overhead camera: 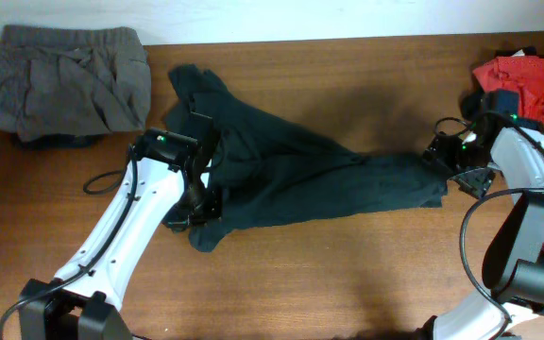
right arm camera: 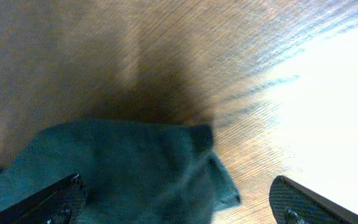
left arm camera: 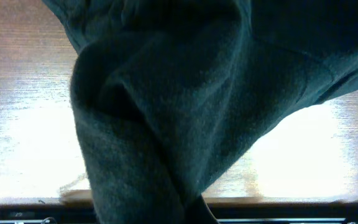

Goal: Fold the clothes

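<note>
The black T-shirt (overhead camera: 291, 179) lay bunched across the table (overhead camera: 348, 274) — the left gripper (overhead camera: 195, 202), its fingers buried in cloth even in its wrist view, pinched it, while the right gripper (right arm camera: 179, 208) hung spread over the shirt's far end.

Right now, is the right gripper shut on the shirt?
No, the right gripper is wide open, a corner of the shirt lying loose between its jaws.

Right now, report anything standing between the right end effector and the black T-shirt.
Nothing visible does. The right end effector hangs open with the black T-shirt end lying between its fingers, only bare table around it. The red T-shirt lies behind it, out of the way.
</note>
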Available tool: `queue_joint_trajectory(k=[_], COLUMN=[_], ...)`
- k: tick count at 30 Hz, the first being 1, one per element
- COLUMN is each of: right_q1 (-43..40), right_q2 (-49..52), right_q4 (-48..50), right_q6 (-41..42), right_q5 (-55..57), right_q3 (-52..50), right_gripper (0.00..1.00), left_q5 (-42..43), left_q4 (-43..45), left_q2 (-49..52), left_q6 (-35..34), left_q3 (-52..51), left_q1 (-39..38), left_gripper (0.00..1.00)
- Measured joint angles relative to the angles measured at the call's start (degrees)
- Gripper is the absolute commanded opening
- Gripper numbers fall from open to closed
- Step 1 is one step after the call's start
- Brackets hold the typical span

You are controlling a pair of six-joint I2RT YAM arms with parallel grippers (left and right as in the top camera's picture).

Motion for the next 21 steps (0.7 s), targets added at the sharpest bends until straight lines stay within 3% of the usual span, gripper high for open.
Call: queue_joint_trajectory(k=[3,5,7,11,19,20,21], right_q1=[0.1,0.6,0.7,0.7,0.7,0.7,0.7], right_q2=[0.5,1.5,2.4,3.5,3.5,3.5,3.5], right_q4=[0.0,0.3,1.4,2.6,2.6,2.1,1.2], right_q6=[-2.0,-2.7,-3.4,-3.6,-3.6,-3.7,-3.6], right_q5=[-1.8,-2.5,-2.9,-3.3,-2.0,-1.8,-1.6], right_q3=[0.0,0.0,0.0,0.0,0.1,0.3,0.8], right_gripper=[0.97,0.79,0.7,0.59,0.47,0.42,0.31], left_q5=[0.0,0.0,0.0,0.0,0.0,0.0,0.0], left_q4=[0.7,0.8,0.8,0.8,0.8,0.8,0.8], left_q2=[0.0,0.0,0.0,0.0,0.0,0.0,0.0], left_q6=[0.0,0.0,0.0,0.0,0.0,0.0,0.0], left_q3=[0.0,0.0,0.0,0.0,0.0,0.0,0.0], left_q1=[0.0,0.0,0.0,0.0,0.0,0.0,0.0], left_gripper=[0.02,0.02,0.02,0.01,0.02,0.02,0.02])
